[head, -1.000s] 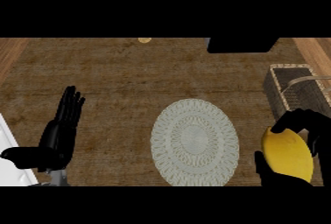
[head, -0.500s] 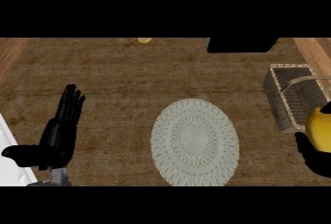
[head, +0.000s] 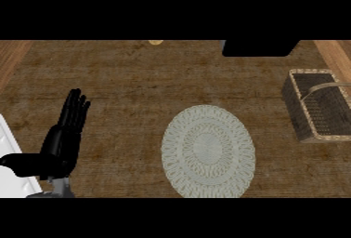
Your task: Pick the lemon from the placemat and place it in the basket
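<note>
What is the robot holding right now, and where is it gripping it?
Nothing that can be seen. The left hand rests open, fingers straight, beside the placemat. The right hand and the lemon are out of view, so a hold there cannot be told.

Open counter [head: 137,83] between placemat [head: 208,151] and basket [head: 319,106].

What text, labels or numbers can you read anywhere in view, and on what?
None: no readable text in the head view.
Placemat: woven pattern only, no lettering.
Basket: plain wicker, no label.
Left hand: plain black, no markings.
Dark block at the top edge: blank.
</note>
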You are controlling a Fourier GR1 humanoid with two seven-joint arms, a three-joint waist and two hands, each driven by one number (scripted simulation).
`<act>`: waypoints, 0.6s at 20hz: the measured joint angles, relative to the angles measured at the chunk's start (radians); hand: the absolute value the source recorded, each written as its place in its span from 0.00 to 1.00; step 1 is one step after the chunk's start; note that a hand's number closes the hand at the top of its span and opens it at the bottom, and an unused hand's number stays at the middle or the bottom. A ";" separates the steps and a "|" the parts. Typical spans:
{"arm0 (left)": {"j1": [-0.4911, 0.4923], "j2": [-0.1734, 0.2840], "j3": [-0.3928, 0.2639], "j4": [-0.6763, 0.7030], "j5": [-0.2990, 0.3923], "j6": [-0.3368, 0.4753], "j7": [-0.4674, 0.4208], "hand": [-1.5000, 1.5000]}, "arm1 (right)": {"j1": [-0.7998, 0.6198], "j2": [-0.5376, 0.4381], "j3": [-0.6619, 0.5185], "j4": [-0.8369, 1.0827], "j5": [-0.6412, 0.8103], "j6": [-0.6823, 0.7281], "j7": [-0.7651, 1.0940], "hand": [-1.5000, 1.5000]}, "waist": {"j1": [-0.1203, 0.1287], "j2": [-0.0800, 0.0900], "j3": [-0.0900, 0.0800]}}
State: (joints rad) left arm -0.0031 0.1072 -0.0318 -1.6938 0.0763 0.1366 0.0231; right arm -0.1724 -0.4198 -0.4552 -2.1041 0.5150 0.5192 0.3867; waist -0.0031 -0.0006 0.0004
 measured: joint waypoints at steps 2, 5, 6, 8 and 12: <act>-0.009 -0.001 0.007 0.016 -0.002 -0.003 -0.007 0.50 | 0.034 -0.012 -0.009 0.038 0.021 -0.014 -0.070 1.00 | 0.001 0.000 0.000; -0.020 -0.013 -0.001 0.003 -0.017 0.009 0.016 0.50 | 0.050 -0.020 -0.004 0.117 0.061 -0.053 -0.149 1.00 | 0.003 0.001 0.000; -0.026 -0.009 0.007 0.003 -0.013 0.003 0.022 0.50 | 0.046 -0.028 -0.010 0.144 0.059 -0.056 -0.169 1.00 | 0.003 0.001 0.000; -0.010 -0.015 0.002 0.000 -0.017 -0.003 0.010 0.50 | 0.032 -0.037 -0.020 0.200 0.055 -0.069 -0.203 1.00 | 0.004 0.001 0.000; 0.000 -0.028 -0.006 -0.009 -0.030 -0.003 0.004 0.50 | 0.021 -0.049 -0.036 0.279 0.053 -0.092 -0.254 1.00 | 0.005 0.001 0.000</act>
State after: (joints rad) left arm -0.0027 0.0790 -0.0381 -1.7027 0.0468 0.1340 0.0274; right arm -0.1518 -0.4683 -0.4908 -1.8254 0.5675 0.4267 0.1331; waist 0.0017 0.0002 0.0003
